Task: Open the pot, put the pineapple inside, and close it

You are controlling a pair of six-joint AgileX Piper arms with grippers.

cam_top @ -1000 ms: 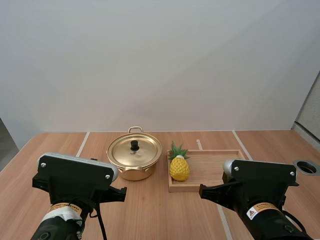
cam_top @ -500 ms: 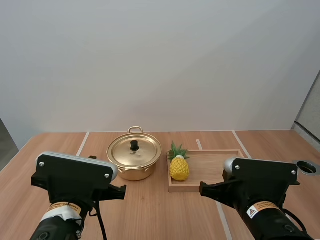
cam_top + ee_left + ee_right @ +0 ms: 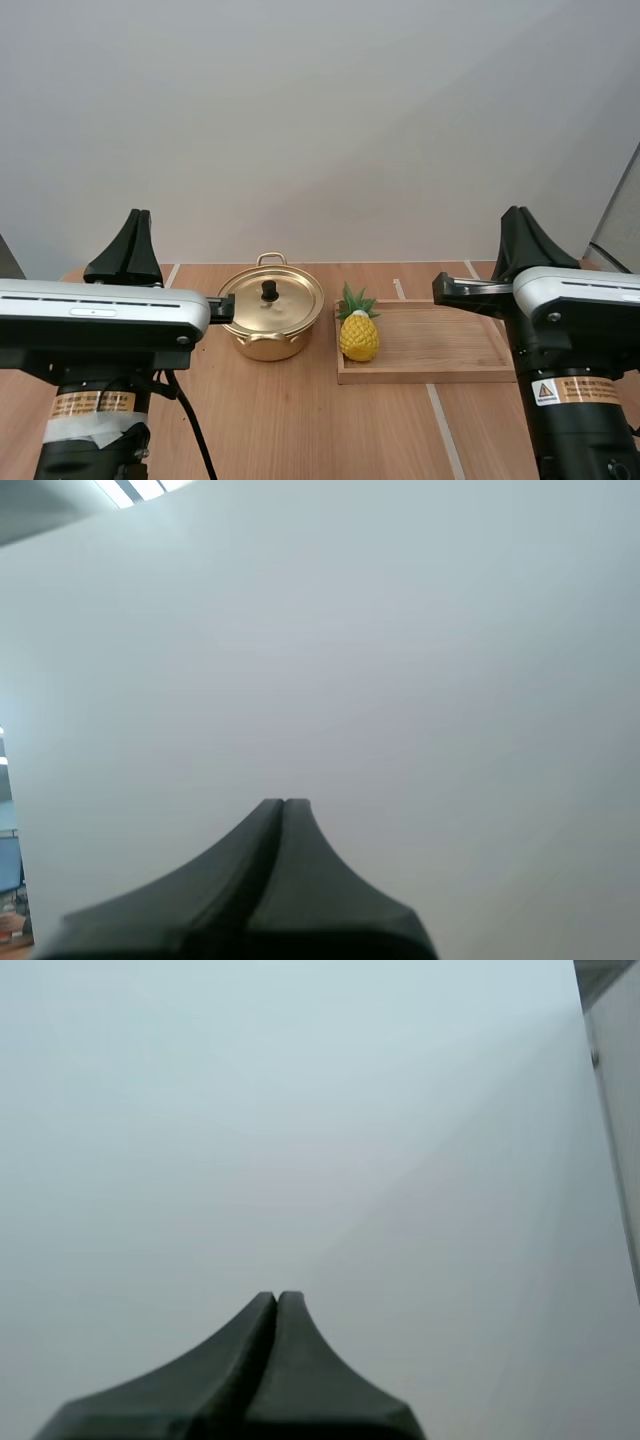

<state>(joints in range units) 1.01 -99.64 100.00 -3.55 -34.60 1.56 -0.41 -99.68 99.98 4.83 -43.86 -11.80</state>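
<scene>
Left fingers (image 3: 240,875), right fingers (image 3: 235,1365) (closed) point upward.

— Where was the pineapple (image 3: 359,335)?
— Mid-frame, on the wooden tray's (image 3: 450,345) left end, just right of the lidded gold pot (image 3: 268,345).
— The grippers?
— Left gripper (image 3: 137,214) and right gripper (image 3: 517,212) pointed up at the frame's sides.

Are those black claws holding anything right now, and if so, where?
Nothing. Both the left gripper and right gripper are shut on empty air.
</scene>
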